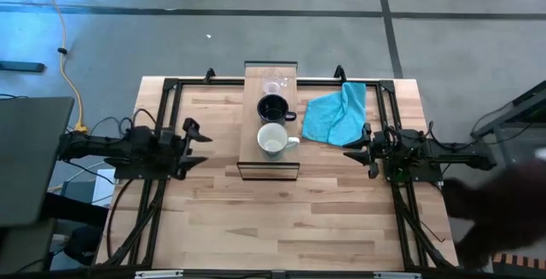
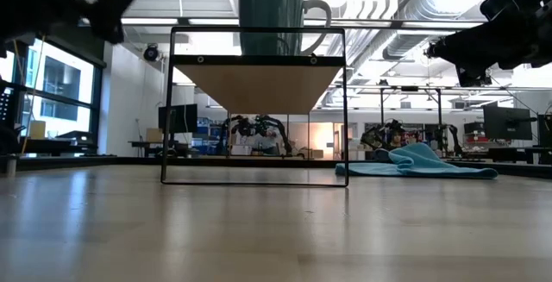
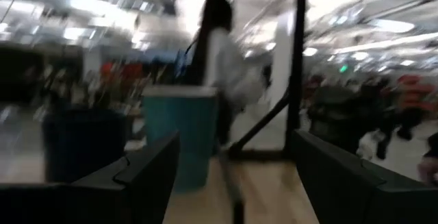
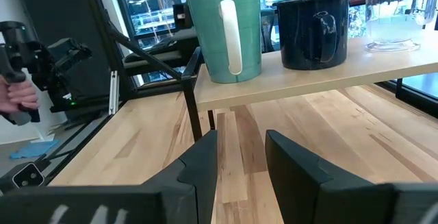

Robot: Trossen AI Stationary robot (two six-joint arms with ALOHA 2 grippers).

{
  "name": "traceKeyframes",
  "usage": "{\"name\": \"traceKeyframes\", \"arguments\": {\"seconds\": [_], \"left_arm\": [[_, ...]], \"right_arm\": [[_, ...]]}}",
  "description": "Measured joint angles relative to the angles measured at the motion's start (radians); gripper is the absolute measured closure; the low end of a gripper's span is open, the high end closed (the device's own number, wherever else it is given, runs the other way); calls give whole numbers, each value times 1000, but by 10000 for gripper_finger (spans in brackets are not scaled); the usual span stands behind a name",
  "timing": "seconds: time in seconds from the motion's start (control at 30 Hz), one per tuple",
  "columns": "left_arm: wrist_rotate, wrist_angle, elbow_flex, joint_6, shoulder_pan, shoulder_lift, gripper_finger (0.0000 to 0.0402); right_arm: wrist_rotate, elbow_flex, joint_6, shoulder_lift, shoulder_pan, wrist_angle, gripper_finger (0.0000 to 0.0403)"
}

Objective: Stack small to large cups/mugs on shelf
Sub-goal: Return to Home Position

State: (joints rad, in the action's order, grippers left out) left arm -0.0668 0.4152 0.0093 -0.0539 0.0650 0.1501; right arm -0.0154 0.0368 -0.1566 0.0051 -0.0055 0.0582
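Low view: we see only the teal mug (image 2: 270, 13) on the shelf (image 2: 257, 82), its rim cut by the top edge. It hides the dark mug (image 4: 311, 32) and glass cup (image 4: 393, 15). Right wrist view clips the glass cup and a hand (image 4: 15, 94) at its edges. Left wrist view is smeared, and we can't make out the glass cup there. High view has a dark shape (image 1: 499, 219) off the desk (image 1: 256, 228) on the right side: can't tell.

Left arm (image 1: 111, 147): stretched level, pointing inward from the left side.
Left gripper (image 1: 197, 142): held aloft, fingers (image 3: 144, 176) spread wide.
Right arm (image 1: 444, 153): stretched level, pointing inward from the right side.
Right gripper (image 1: 358, 152): held aloft, fingers (image 4: 198, 166) narrowly parted.
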Motion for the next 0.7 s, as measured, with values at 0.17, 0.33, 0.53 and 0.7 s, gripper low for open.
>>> {"name": "traceKeyframes", "arguments": {"seconds": [0.17, 0.33, 0.53, 0.7], "left_arm": [[70, -115, 0, -6, 0, 0, 131], [87, -173, 0, 10, 0, 0, 131], [123, -226, 0, 59, 0, 0, 131], [155, -256, 0, 103, 0, 0, 131]], "right_arm": [[0, 0, 0, 0, 0, 0, 288], [0, 0, 0, 0, 0, 0, 288], [0, 0, 0, 0, 0, 0, 288], [0, 0, 0, 0, 0, 0, 288]]}}
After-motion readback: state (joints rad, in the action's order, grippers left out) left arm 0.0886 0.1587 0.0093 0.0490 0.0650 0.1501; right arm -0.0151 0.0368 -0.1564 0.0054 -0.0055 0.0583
